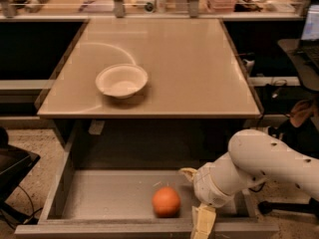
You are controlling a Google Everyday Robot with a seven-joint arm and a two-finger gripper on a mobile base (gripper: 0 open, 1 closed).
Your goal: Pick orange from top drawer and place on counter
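Observation:
The orange (166, 201) lies on the grey floor of the open top drawer (107, 193), near its front wall and right of centre. My gripper (191, 202) is low inside the drawer, just to the right of the orange. It is open, with one cream finger (188, 173) behind the fruit's right side and the other (203, 224) at the drawer's front wall. It does not touch the orange. The white arm (264, 163) reaches in from the right. The beige counter (189, 68) lies above and behind the drawer.
A white bowl (121, 80) sits on the counter's left half. A cluttered shelf with metal posts (149, 1) runs along the back. A dark chair part (12, 168) stands at the left, and cables and a chair base (284, 205) at the right.

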